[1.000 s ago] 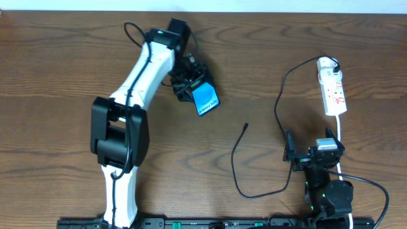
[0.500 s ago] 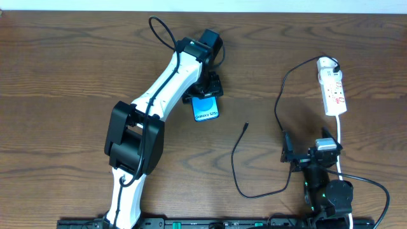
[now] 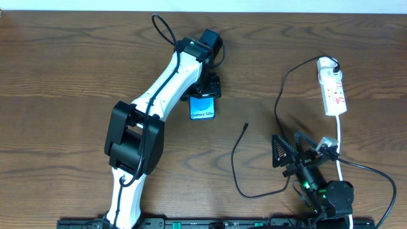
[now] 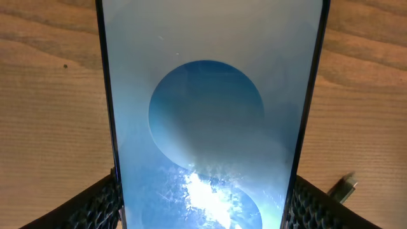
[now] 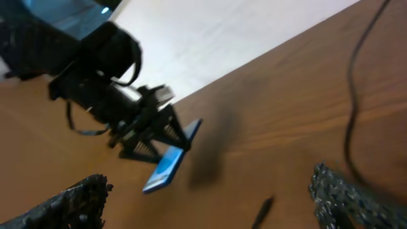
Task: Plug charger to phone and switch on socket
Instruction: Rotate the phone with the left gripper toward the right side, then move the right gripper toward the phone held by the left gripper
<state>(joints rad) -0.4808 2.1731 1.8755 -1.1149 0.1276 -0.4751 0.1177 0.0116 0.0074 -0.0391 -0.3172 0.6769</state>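
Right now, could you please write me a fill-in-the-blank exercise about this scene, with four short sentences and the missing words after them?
1. The left gripper is shut on the ___.
2. The charger is not yet plugged into the phone; its connector tip lies on the ___.
3. The right gripper is ___ and holds nothing.
4. The socket is ___ with red markings.

Missing words: phone; table; open; white.

Centre: phone (image 3: 203, 109) in left gripper (image 3: 205, 94); charger (image 3: 246, 127) tip right of it; power strip (image 3: 332, 89) far right; right gripper (image 3: 287, 151) in front of it.
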